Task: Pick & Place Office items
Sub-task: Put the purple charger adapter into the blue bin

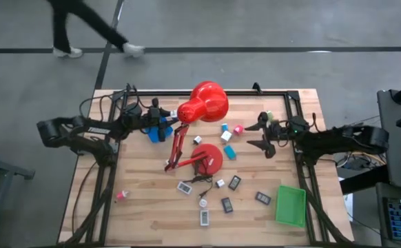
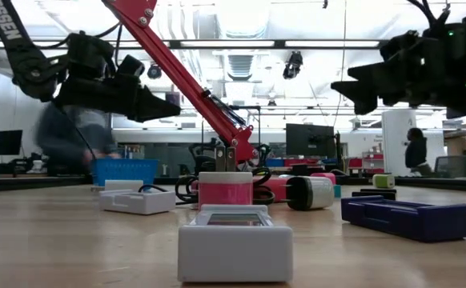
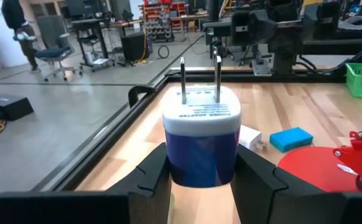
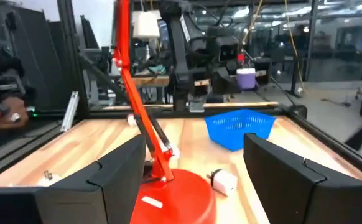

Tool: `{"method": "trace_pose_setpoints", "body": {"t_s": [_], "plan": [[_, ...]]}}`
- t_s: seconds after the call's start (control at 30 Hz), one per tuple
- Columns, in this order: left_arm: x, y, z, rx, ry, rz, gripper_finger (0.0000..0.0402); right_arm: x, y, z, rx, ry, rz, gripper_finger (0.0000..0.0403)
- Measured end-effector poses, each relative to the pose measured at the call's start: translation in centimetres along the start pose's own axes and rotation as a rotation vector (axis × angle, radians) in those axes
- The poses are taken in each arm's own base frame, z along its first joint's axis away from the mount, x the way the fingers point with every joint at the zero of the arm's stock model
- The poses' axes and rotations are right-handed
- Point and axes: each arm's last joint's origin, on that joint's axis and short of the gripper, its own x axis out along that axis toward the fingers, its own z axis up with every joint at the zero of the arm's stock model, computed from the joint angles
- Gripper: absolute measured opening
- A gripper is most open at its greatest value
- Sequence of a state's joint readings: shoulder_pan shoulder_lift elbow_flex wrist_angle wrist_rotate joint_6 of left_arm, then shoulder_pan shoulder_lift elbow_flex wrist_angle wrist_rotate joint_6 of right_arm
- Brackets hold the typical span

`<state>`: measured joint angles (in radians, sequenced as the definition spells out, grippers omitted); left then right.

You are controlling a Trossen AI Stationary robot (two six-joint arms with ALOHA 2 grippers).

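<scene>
Pinching a blue-and-white power adapter (image 3: 201, 140), the left jaws (image 3: 199, 177) hover; right jaws (image 4: 196, 165) spread.

The lamp (image 1: 204, 131) stands mid-table. Far left of it sits 1 basket (image 1: 158, 131), with the left gripper (image 1: 165, 122) above holding an adapter (image 3: 201, 140). The right gripper (image 1: 264, 135) hangs right of the lamp. A tray (image 1: 290, 205) lies near right.

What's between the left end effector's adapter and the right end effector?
High view: the red desk lamp fills the gap, with a pink block and a teal block nearer the open right end effector. The left end effector grips the adapter.
</scene>
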<state>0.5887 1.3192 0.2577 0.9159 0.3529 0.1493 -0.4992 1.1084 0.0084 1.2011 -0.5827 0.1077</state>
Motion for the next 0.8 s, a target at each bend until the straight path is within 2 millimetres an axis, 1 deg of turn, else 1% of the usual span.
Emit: {"method": "trace_pose_setpoints", "body": {"t_s": [0.07, 0.2, 0.57, 0.8], "plan": [[-0.1, 0.0, 0.0, -0.003, 0.009, 0.002, 0.0126, -0.1, 0.1, -0.2, 0.007, 0.026, -0.005, 0.0262], [-0.2, 0.0, -0.1, -0.034, 0.04, 0.026, 0.0126, -0.1, 0.1, -0.1, 0.006, 0.022, -0.006, 0.0262], [-0.2, 0.0, -1.0, -0.139, 0.214, 0.096, 0.0126, 0.0, 0.0, -0.6, 0.03, 0.054, -0.009, 0.0262], [-1.2, -0.4, 0.1, -0.163, 0.31, 0.177, 0.0126, 0.0, 0.0, -0.7, 0.031, 0.056, -0.01, 0.0262]]}}
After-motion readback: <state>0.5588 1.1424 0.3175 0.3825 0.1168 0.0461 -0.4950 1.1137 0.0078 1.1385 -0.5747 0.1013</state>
